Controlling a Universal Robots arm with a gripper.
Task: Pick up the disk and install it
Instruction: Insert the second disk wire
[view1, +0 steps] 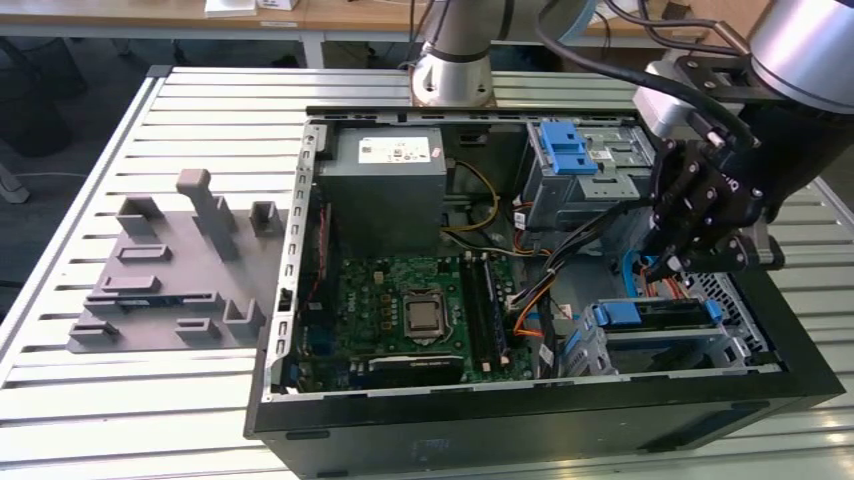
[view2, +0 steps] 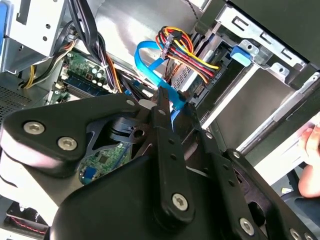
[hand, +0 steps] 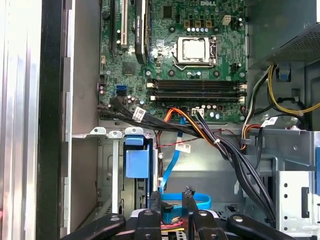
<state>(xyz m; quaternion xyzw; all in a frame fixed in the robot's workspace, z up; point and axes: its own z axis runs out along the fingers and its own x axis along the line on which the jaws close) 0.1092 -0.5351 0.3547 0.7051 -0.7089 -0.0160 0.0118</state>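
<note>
You are looking at a slatted metal table (view1: 160, 400) with an open black computer case (view1: 534, 420) lying on its side, and a grey plastic fixture (view1: 167, 280) with upright pegs well apart from the case toward the exterior view's left. Wooden desks (view1: 267, 15) stand behind the table. In the second wrist view a person's hand (view2: 311, 160) shows at the edge, beyond the case wall.

Inside the case you have the green motherboard (view1: 414, 310) in the middle, the grey power supply box (view1: 387, 185) behind it, and a grey drive cage with a blue latch (view1: 574, 150) toward the exterior view's right. The disk (view1: 654, 320), in its blue carrier, already sits in the lower bay near the front corner; in the first wrist view its blue carrier handle (hand: 136, 162) shows in the bay slot.

Your arm comes in from above on the exterior view's right and leans down into the case, with the gripper (view1: 674, 262) just above and behind the seated disk. In both wrist views the black fingers (hand: 152, 200) are drawn close together around the end of the blue flat cable (hand: 192, 201); they are still slightly apart, not yet closed on its connector. The red, yellow and black power wires (view2: 187, 52) run to the back of the disk just beside that cable.
</note>
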